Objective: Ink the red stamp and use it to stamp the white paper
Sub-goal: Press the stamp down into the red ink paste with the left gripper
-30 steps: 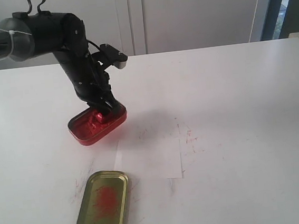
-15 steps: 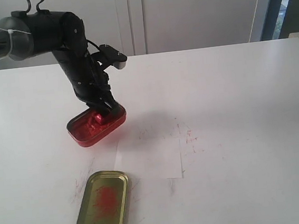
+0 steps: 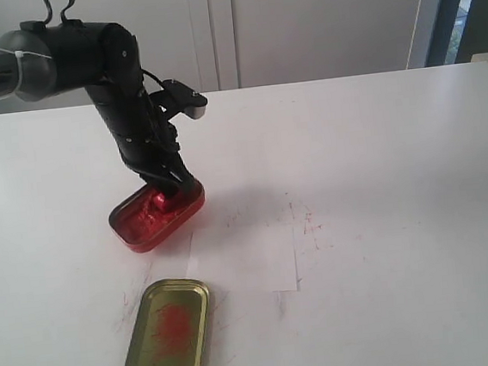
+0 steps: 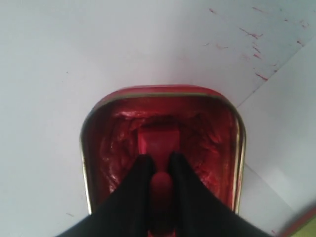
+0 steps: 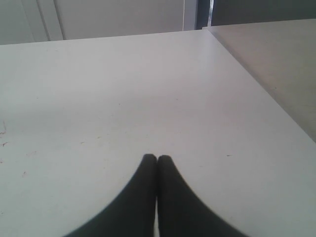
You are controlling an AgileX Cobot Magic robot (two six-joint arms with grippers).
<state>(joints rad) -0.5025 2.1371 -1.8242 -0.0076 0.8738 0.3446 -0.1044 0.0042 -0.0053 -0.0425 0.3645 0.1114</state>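
My left gripper is shut on the red stamp, gripping its narrow handle. The stamp's block base sits down inside the red oval ink tin, against the ink. The white paper lies flat on the table just beside the tin, towards the front right. My right gripper is shut with nothing in it, above bare tabletop far from the tin; the exterior view does not show it.
The gold oval tin lid with red smears lies at the front left, below the ink tin. Red scribbles mark the white tabletop right of the paper. A second table's edge borders the right arm's side.
The left gripper with the stamp has shifted slightly within the ink tin, and the tin has slid a little towards the front. The right gripper shows no earlier frames.
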